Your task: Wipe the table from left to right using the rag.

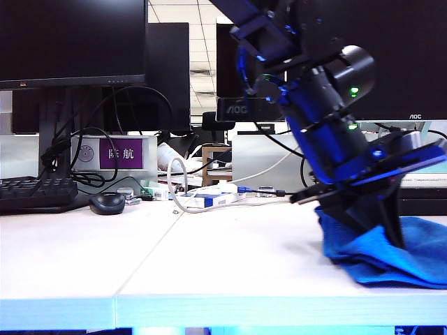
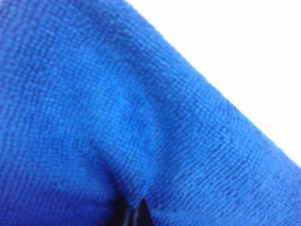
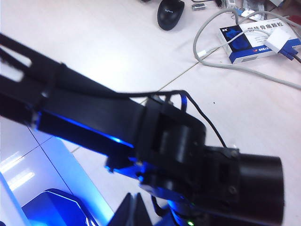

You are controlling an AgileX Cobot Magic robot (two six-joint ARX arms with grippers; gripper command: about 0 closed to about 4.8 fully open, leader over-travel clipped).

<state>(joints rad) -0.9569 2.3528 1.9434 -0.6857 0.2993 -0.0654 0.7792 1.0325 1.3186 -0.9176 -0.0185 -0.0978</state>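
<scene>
Outside, we see the left gripper [image 1: 380, 234] reaching across to the table's [image 1: 209, 272] near right, pinched shut on the rag [image 1: 391, 255]; its wrist view shows mostly blue cloth [image 2: 117, 117]. Our right gripper appears nowhere, though its camera shows the other arm [image 3: 141, 136], a mouse [image 3: 170, 12] and a blue-and-white box [image 3: 256, 42] farther back on the pale desk.

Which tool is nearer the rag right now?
Left. The left tool is shut on the rag at the table's right side. The right tool is out of view; its camera looks down on the left arm from above.

Bare table [image 1: 230, 258] leftward, mouse [image 1: 107, 203] behind
</scene>
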